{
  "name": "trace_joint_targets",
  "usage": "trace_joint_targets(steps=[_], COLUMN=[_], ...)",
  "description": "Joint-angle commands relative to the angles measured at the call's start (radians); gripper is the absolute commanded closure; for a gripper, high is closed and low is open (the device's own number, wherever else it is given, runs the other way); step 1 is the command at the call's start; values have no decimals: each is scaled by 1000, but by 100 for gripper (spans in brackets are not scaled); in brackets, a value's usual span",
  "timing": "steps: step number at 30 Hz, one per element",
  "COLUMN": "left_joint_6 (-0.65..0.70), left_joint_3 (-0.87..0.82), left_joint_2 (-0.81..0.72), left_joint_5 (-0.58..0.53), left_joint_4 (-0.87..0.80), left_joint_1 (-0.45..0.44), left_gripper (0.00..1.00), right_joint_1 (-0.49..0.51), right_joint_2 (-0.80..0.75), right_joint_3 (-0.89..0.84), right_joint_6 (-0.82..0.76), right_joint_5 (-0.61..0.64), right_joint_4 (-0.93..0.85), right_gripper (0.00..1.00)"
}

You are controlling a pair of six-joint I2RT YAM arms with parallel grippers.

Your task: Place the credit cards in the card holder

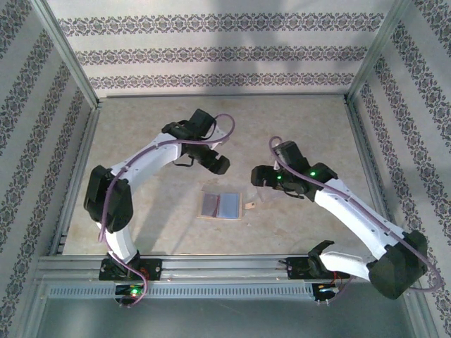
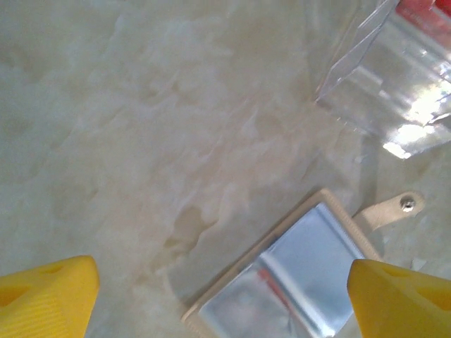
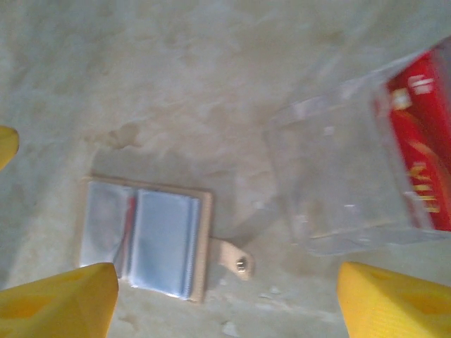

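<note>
1. The left gripper (image 2: 225, 303) is spread wide with nothing between its yellow fingertips (image 2: 44, 296), and it hovers over the pale marbled table (image 2: 141, 127)
2. The right gripper (image 3: 225, 303) is spread just as wide and is also empty, with its yellow fingertips (image 3: 394, 299) at the lower corners of the right wrist view
3. From above, the two grippers face each other across the middle of the table
4. The card holder (image 3: 148, 236) lies unfolded and flat on the table, grey-lilac pockets up, on the near side of both grippers and roughly between them; a thin red streak shows by its fold
5. Its snap tab (image 3: 236, 260) sticks out from the edge that faces the cards
6. A clear plastic box stands on the table near that tab, apart from the holder
7. The red credit cards are in the clear box
</note>
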Motion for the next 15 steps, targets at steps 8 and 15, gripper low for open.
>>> trace_joint_targets(steps=[8,15], left_joint_6=[-16,-21], left_joint_3=[236,371], left_joint_2=[204,336], left_joint_5=[-11,10], left_joint_4=[-41,-75], left_joint_1=[-142,-219], left_gripper=[2,3], right_joint_1=[-213,-305], right_joint_2=[-10,39], right_joint_3=[47,33], right_joint_6=[-148,-194], right_joint_5=[11,8], right_joint_4=[-121,-96], right_gripper=[17,17])
